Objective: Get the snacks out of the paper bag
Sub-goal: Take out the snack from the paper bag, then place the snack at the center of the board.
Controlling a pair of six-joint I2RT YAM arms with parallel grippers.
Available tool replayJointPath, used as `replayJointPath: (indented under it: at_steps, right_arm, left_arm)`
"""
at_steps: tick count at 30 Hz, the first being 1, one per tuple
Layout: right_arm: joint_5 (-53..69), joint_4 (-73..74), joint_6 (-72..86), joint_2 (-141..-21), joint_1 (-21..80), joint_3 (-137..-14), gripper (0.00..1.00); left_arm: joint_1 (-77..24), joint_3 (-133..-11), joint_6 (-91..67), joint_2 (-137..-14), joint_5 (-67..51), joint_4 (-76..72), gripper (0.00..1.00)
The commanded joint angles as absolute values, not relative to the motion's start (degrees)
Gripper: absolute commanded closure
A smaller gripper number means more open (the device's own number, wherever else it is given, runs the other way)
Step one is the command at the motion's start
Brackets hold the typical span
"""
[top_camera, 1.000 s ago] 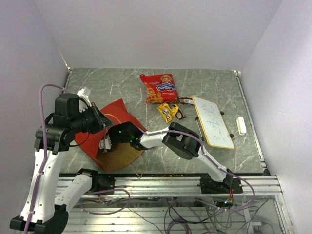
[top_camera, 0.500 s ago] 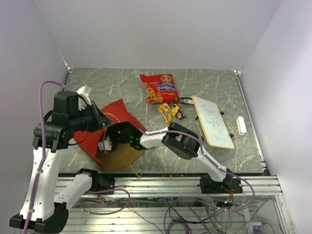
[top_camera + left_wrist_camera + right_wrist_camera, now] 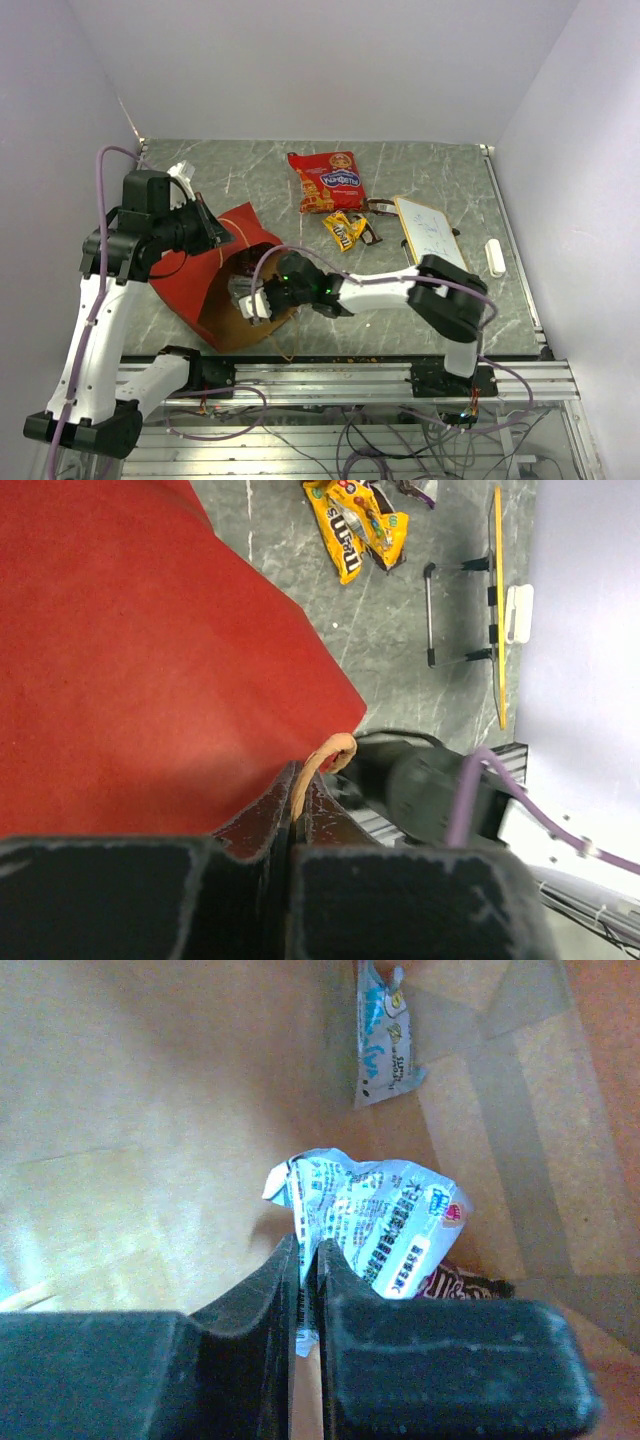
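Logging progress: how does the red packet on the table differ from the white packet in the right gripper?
The red packet lies flat on the table, outside the paper bag; the white packet is crumpled inside it. The red packet is untouched; the white packet is pinched by the right gripper. Both are printed wrappers.

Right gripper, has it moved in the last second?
Yes. The right gripper has shifted right, toward the whiteboard, clamped on a white wrapper inside the paper bag.

Red paper bag (image 3: 197, 278), brown inside
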State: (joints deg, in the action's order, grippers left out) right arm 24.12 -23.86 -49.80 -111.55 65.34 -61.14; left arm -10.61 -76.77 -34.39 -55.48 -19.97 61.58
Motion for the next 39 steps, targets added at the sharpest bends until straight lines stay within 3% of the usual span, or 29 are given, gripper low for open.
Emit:
replayJointPath:
  at_steps: [1, 9, 19, 23, 25, 33, 39]
  right_arm:
    - [25.52, -16.27, -44.58, -100.68, 65.81, -55.58, 1.0]
    - [24.92, 5.68, -45.02, -83.55, 65.83, -53.18, 1.0]
    - [7.85, 22.33, -36.11, -66.36, 65.01, -59.36, 1.0]
    - [-0.16, 20.64, -30.14, -61.41, 64.88, -57.87, 1.0]
    - [-10.94, 14.51, -25.46, -59.44, 64.78, -54.64, 1.0]
    - [-28.34, 1.4, -6.56, -62.83, 60.3, -54.89, 1.0]
    - [-29.59, 7.93, 3.3, -79.24, 52.13, -68.05, 1.0]
  left_arm:
    - [-10.72, -78.91, -32.39, -57.49, -17.71, 58.1, 0.93]
    - [-10.72, -80.09, -32.08, -61.38, -15.32, 57.61, 0.93]
    - [-10.72, -80.41, -35.94, -64.79, -15.25, 53.88, 0.93]
    - [-10.72, -78.75, -36.76, -64.29, -15.56, 52.43, 0.93]
    - [-10.68, -78.67, -36.42, -63.72, -15.08, 52.84, 0.93]
    - [-10.71, -77.35, -35.51, -62.31, -16.44, 55.46, 0.93]
    - [-10.72, -78.94, -34.67, -62.37, -18.12, 57.15, 0.93]
